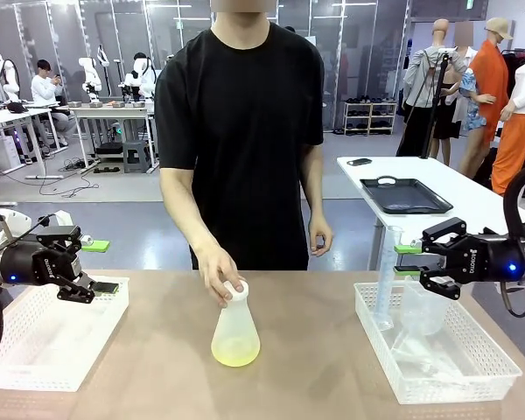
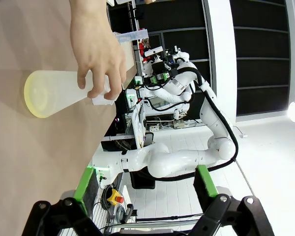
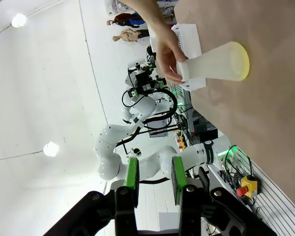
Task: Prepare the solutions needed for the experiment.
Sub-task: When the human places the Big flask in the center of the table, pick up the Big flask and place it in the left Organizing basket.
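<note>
The flask (image 1: 235,332) holds shallow yellow-green solutions (image 1: 234,353) (person's hand (image 1: 220,276) on its neck) on the brown bench (image 1: 306,367); left claw (image 1: 101,267) wide apart, right claw (image 1: 405,261) narrowly apart, empty.

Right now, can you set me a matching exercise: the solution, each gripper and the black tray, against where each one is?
1 yellow-green solution
2 left gripper
3 right gripper
4 black tray

A over the right-hand basket
B on the far white table
C in the flask that the person's hand holds by the neck
D over the left-hand basket

Pairs: 1-C, 2-D, 3-A, 4-B
</note>
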Tool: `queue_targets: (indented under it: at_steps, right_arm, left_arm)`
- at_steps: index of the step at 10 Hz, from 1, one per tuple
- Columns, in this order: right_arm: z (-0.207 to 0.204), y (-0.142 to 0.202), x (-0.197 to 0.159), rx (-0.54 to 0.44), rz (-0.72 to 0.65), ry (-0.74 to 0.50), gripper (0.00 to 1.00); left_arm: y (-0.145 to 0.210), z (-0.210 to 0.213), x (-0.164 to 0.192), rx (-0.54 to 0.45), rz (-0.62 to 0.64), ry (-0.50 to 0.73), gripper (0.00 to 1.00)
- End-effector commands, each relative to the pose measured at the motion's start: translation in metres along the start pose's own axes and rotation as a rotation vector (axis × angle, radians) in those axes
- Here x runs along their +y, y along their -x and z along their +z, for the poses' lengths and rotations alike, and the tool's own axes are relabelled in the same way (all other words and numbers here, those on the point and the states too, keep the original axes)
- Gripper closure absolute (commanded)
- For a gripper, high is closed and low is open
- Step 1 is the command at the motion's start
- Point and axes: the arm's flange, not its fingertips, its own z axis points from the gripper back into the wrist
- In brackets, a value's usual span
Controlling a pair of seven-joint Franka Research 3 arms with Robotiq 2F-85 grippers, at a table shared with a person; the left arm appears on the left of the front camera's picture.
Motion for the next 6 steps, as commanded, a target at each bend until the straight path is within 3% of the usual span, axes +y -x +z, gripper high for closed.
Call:
queue_targets:
  at_steps: [1,6]
  right_arm:
    - [-0.0005,0.0003,-0.0002,0.002,0.000,-0.003,0.64]
    - [-0.0005,0.0003,-0.0002,0.002,0.000,-0.003,0.64]
  left_arm:
    - [-0.0009,-0.0014,-0.0019,-0.008,-0.011,0.011,0.00]
    - [0.0000,0.0000,0.0000,0.000,0.000,0.000,0.00]
